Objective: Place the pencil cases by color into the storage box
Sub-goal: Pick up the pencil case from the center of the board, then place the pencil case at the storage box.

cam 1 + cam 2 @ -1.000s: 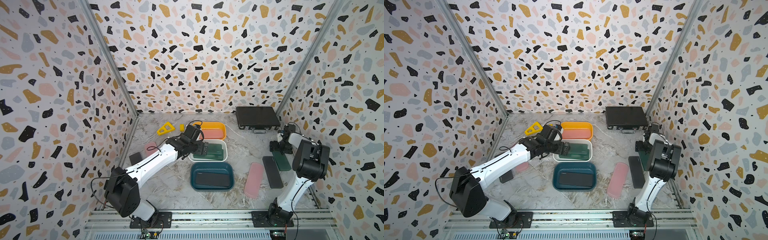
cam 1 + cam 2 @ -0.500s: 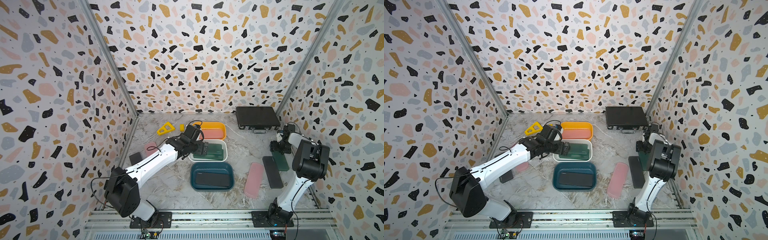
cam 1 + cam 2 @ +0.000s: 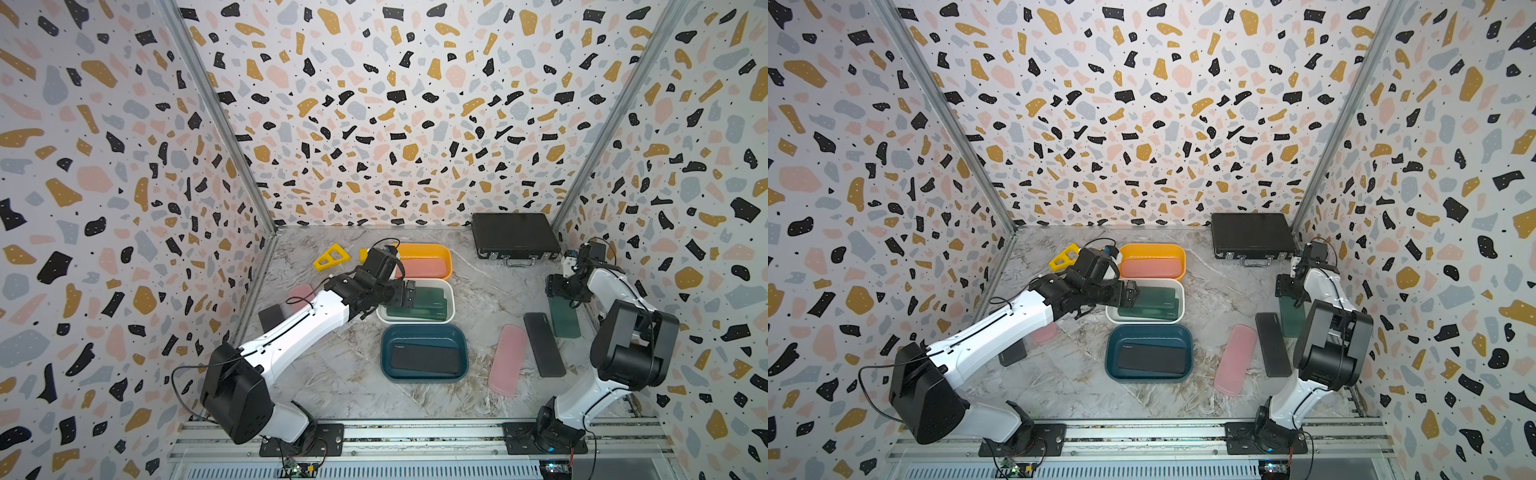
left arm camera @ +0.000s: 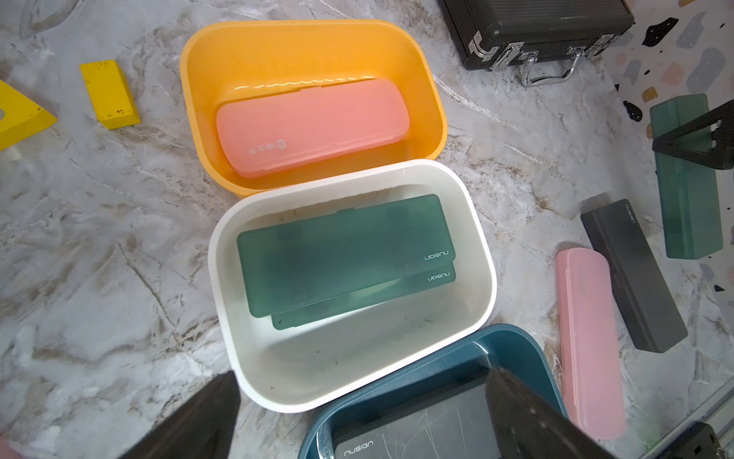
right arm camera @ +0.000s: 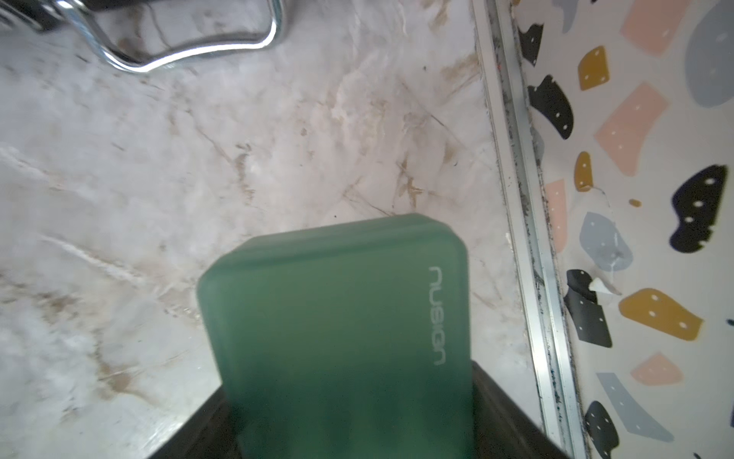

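Note:
Three storage boxes stand in a row. The orange box [image 3: 448,254] holds a pink pencil case [image 3: 422,268], the white box [image 3: 451,291] holds two green ones [image 4: 341,254], and the blue box [image 3: 464,345] holds a black one [image 3: 424,359]. My left gripper [image 3: 405,293] [image 4: 361,421] hangs open and empty over the white box's left rim. By the right wall my right gripper [image 3: 565,289] [image 5: 349,417] is shut on the far end of a green pencil case [image 3: 564,320] [image 5: 341,318]. Beside that case lie a black case [image 3: 543,345] and a pink case [image 3: 508,359].
A black briefcase [image 3: 513,235] with metal latches sits at the back right, close to my right wrist. Yellow plastic pieces [image 3: 331,257] lie at the back left. Under my left arm, near the left wall, lie a pink case [image 3: 300,293] and a black case [image 3: 271,318].
My right gripper's jaws have narrowed onto the green pencil case. The left arm has shifted a little, still open.

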Tool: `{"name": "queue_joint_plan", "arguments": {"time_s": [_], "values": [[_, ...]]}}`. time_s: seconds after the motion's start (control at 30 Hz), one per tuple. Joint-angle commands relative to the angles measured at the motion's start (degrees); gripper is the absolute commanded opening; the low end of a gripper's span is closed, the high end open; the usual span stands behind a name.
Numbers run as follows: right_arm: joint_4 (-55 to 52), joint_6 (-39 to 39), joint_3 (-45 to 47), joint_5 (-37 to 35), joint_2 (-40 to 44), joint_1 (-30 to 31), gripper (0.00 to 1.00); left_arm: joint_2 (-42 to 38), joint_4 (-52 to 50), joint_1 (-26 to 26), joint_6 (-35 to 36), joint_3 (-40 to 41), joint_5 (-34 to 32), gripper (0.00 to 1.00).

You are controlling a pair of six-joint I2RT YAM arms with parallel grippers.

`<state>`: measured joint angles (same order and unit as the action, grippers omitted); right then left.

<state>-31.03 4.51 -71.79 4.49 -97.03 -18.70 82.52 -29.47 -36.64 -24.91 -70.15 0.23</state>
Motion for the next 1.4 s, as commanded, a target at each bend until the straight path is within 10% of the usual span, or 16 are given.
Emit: {"name": "queue_joint_plan", "arguments": {"time_s": [0.0,0.7,1.37], "values": [[1.7,-1.2,2.0,6.4,4.8,-0.1,0.59,-1.8,0.7,0.5,-1.8,0.6,1.3,1.0],[10.2,-0.5,11.1,25.4,23.4,13.3,0.54,-9.2,1.4,7.0,-6.4,6.9,5.5,1.0],[6.2,17.5,4.9,4.2,23.9,45.4,0.52,-12.5,-0.3,15.2,-11.8,11.2,8.0,1.0]]}}
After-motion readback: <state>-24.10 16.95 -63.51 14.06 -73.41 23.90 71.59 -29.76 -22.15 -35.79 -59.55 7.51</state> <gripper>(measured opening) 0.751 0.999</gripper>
